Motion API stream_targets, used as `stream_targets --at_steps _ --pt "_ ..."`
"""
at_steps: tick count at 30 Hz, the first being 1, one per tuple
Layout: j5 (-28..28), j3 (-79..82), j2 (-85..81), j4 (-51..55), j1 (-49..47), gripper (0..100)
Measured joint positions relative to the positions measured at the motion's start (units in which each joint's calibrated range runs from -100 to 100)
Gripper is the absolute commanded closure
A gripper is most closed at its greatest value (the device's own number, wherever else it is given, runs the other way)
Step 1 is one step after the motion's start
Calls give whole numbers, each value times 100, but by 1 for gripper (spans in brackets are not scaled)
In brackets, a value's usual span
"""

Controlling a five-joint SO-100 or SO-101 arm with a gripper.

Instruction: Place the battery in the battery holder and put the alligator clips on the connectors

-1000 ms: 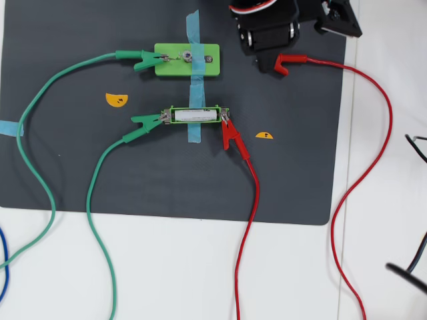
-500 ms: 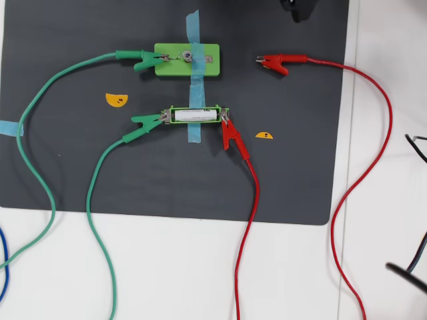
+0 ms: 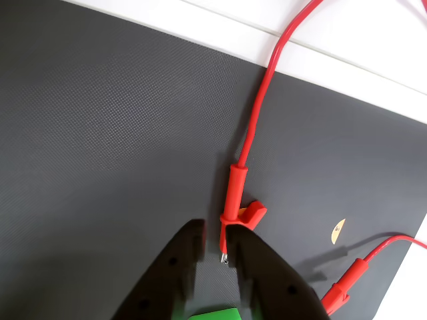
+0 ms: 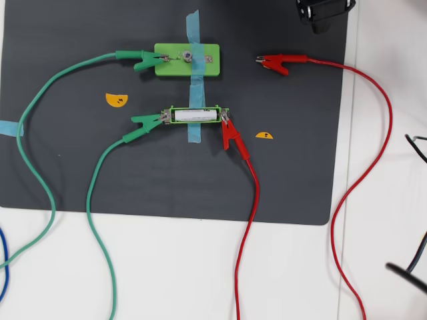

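In the overhead view the white battery (image 4: 195,115) lies inside the green battery holder (image 4: 171,115). One green clip (image 4: 148,121) grips the holder's left tab and a red clip (image 4: 230,133) its right tab. Another green clip (image 4: 143,60) bites the left connector of the light-green block (image 4: 187,60). A loose red clip (image 4: 275,63) lies on the mat to the right of the block, touching nothing. In the wrist view my gripper (image 3: 219,231) is open by a narrow gap, and the loose red clip (image 3: 237,200) lies on the mat just beyond the fingertips, unheld. A second red clip (image 3: 343,290) shows at lower right.
A dark mat (image 4: 67,167) covers the white table (image 4: 200,273). Blue tape (image 4: 195,80) runs over block and holder. Orange half-disc stickers (image 4: 116,100) (image 4: 264,135) lie on the mat. A black part of the arm (image 4: 325,12) sits at the top edge. Wires trail off both sides.
The arm that hung over the loose red clip has pulled back to the top edge. The clip now lies fully uncovered on the mat. Nothing else moved.
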Motion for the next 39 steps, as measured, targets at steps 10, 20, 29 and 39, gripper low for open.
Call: stream_targets --at_steps 10,20,29,39 --pt "-5 284 92 -43 11 99" --pt "98 453 126 -463 22 97" --pt "300 729 143 -506 11 83" --pt "310 773 865 -1021 11 77"
